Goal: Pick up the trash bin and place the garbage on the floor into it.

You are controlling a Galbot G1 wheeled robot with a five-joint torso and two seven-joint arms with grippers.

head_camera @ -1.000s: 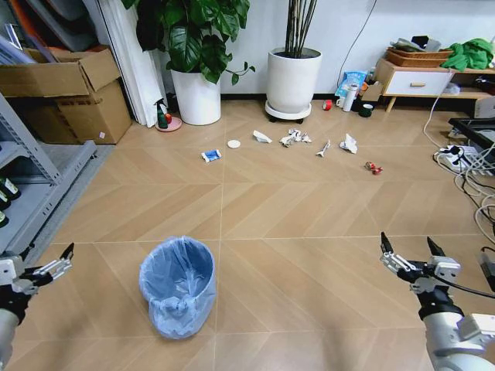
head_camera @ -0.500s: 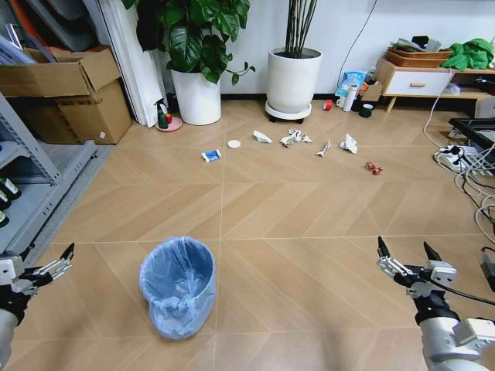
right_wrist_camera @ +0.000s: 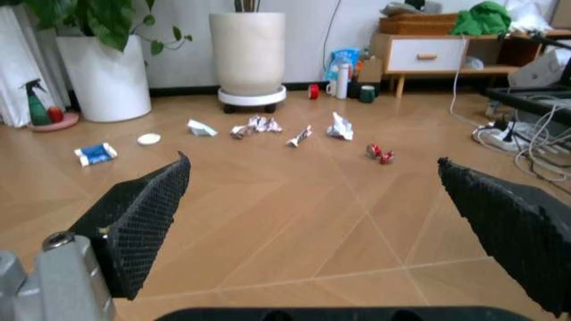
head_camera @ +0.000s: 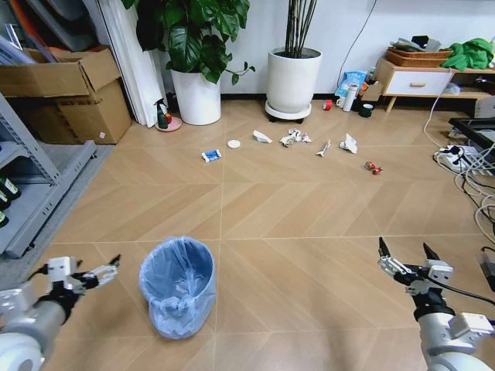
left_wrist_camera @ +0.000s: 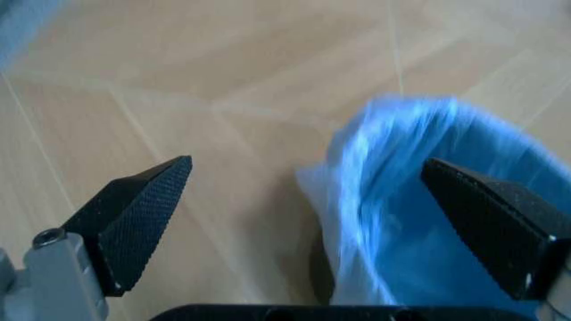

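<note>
Trash bin (head_camera: 179, 286) stands upright on the floor (head_camera: 294, 224), near the robot and left of centre in the head view. Its light blue bag liner is knotted on the side facing the robot.

Left gripper (head_camera: 99, 273) hangs low, just beside the bin on the robot's left, not touching it. Fingers spread apart, nothing between them. In the left wrist view the bin's blue rim (left_wrist_camera: 428, 200) sits between the two open fingertips, closer to one finger (left_wrist_camera: 486, 217) than the other.

Right gripper (head_camera: 404, 258) is held above bare floor on the robot's right, well apart from the bin. Fingers apart, empty.

Garbage (head_camera: 295, 137) lies scattered in a loose row far across the floor, in front of the two white plant pots (head_camera: 293, 79): a blue-white packet (head_camera: 210, 155), a white disc (head_camera: 233, 144), crumpled white paper wads, a tube-like wrapper (head_camera: 323, 148) and a small red wrapper (head_camera: 373, 167). The right wrist view shows the same row (right_wrist_camera: 259, 124) beyond the open fingers.
</note>
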